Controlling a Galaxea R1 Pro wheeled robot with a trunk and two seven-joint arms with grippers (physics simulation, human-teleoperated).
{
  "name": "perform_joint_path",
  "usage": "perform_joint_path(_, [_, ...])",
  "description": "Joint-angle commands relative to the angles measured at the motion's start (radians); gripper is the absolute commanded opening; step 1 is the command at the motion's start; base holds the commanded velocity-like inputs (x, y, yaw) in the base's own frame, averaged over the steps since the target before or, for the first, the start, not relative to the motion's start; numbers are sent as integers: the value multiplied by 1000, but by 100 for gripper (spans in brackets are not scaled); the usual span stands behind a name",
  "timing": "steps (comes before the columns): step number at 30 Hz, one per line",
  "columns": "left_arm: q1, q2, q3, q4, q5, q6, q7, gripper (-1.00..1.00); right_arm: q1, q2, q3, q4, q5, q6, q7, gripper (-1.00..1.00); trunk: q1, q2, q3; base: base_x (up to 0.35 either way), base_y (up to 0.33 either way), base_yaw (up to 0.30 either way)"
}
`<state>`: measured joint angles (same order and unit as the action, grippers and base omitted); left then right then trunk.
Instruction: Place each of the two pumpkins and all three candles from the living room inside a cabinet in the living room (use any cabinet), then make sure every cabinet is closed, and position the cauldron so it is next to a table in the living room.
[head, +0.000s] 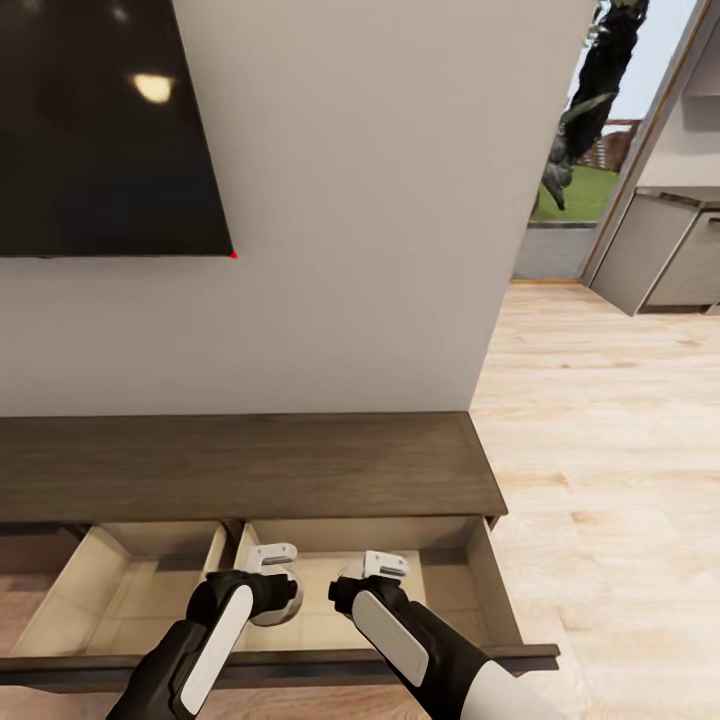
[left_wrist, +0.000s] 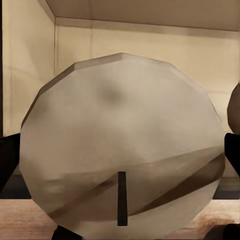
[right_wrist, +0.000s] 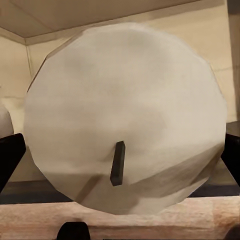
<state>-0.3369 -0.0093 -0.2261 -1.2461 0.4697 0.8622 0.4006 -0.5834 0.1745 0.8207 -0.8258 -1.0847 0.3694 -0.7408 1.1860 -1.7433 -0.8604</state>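
Holding one candle (left_wrist: 120, 150) each, the left end effector (head: 272, 590) and right end effector (head: 365, 585) hover over the cabinet (head: 240, 465)'s open drawer (head: 490, 590); lower fully before releasing, so neither rolls.

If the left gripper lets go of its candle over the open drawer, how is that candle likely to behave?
The candle looks stubby and rounded, so it may well roll or tip rather than settle upright. Its smooth faceted surface suggests that it could slip between the left gripper's fingers. It probably stays in the cabinet's open drawer, whose pale walls surround it.
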Motion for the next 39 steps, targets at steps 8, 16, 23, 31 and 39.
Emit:
perform_joint_path(8, [-1,-7,-1,-1,9,3,9,-100,-1,0,2,-6,-1,0,62,-100,31,-57,-26,0,0,0])
perform_joint_path(16, [-1,-8,-1,-3,8,2,9,-100,-1,0,3,-7,-2,1,66,-100,61,-113,-51,0,0,0])
perform_joint_path(23, [-1,-8,-1,-5,7,3,9,-100,-1,0,3,-7,-2,2,66,-100,88,-162,-73,0,0,0])
perform_joint_path(31, [-1,-8,-1,-6,8,3,9,-100,-1,0,3,-7,-3,2,66,-100,119,-218,-98,0,0,0])
perform_joint_path(39, [-1,-6,0,-10,8,3,6,-100,-1,0,3,-7,-2,2,66,-100,119,-218,-98,0,0,0])
